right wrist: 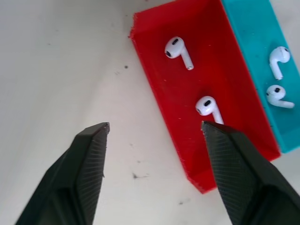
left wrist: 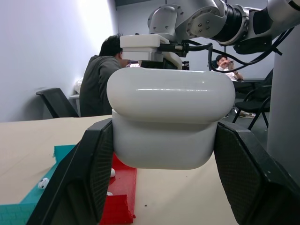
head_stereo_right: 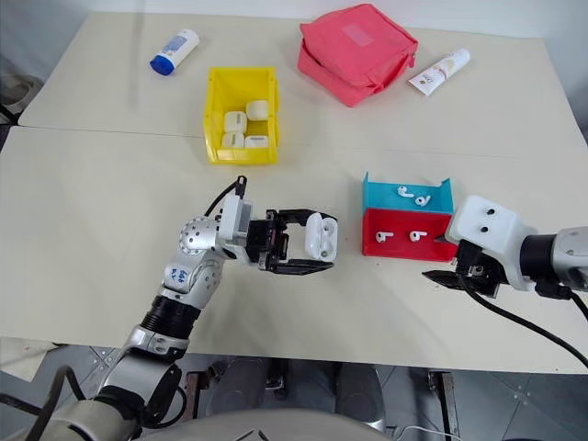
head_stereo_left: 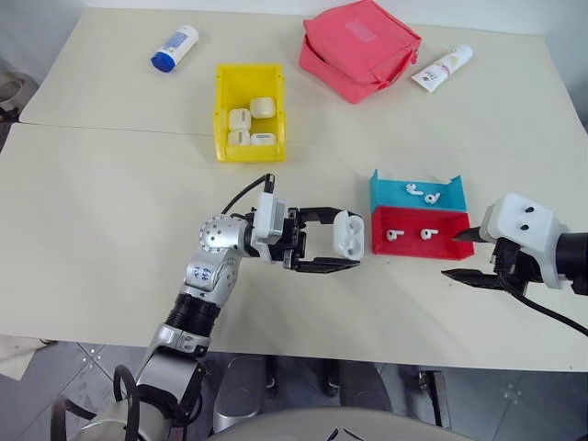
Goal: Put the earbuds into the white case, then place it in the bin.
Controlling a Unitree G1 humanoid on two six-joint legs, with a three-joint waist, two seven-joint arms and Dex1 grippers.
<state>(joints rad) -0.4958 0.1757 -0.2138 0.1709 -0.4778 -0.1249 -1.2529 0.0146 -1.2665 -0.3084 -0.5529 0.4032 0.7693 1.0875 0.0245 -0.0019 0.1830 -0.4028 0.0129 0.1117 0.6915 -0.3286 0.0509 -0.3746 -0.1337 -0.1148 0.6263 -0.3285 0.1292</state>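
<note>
My left gripper is shut on the white case, holding it above the table just left of the blue-and-red tray. The case's lid is open. Two earbuds lie in the tray's red half and two more in its blue half. My right gripper stands open at the tray's right end, nothing between its fingers. The yellow bin sits farther back and holds several white cases.
A pink fabric pouch and a white tube lie at the back right. A blue-capped white bottle lies at the back left. In the left wrist view, people sit beyond the table.
</note>
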